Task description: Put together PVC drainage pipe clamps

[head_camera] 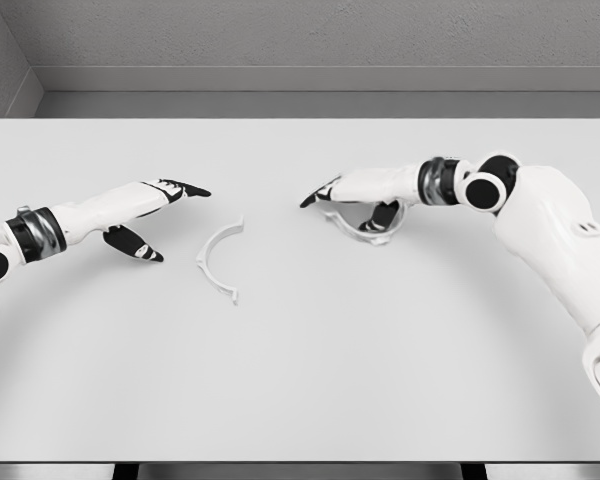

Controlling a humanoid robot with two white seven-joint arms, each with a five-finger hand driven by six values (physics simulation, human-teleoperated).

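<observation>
On the table (pixel 300 380), two half-ring clamps: one (pixel 220 262) bowing left, one (pixel 360 226) under the spread right robot hand (pixel 355 195).

Both hands (pixel 145 215) (pixel 355 195) outstretched, fingers extended

1. The table (pixel 300 380) was plain pale grey.
2. Both clamp halves, at nine o'clock (pixel 218 262) and two o'clock (pixel 365 232), were white.
3. The left hand (pixel 145 215) and right hand (pixel 355 195) were white with black fingertips.
</observation>
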